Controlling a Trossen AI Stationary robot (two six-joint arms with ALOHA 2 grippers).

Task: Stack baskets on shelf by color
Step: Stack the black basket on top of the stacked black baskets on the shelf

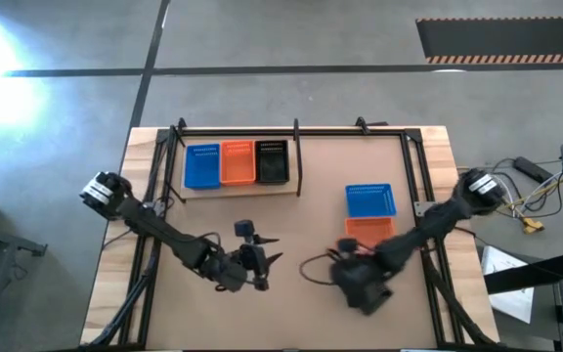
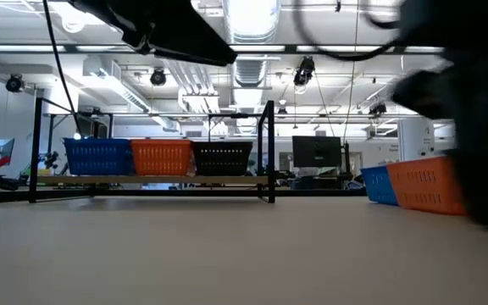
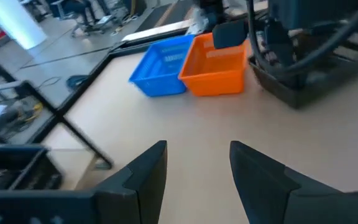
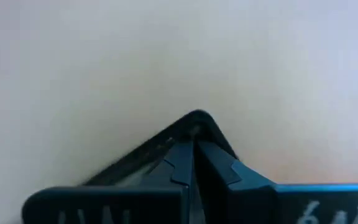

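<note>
The shelf (image 1: 242,188) holds one basket of each color; the right tool (image 4: 194,146) pinches a black basket's (image 4: 185,134) corner, the left tool (image 3: 197,177) gapes empty.

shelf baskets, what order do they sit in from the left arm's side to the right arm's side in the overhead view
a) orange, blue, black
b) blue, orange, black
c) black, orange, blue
b: on the shelf the blue basket is nearest the left arm's side, the orange basket is in the middle, and the black basket is last.
</note>
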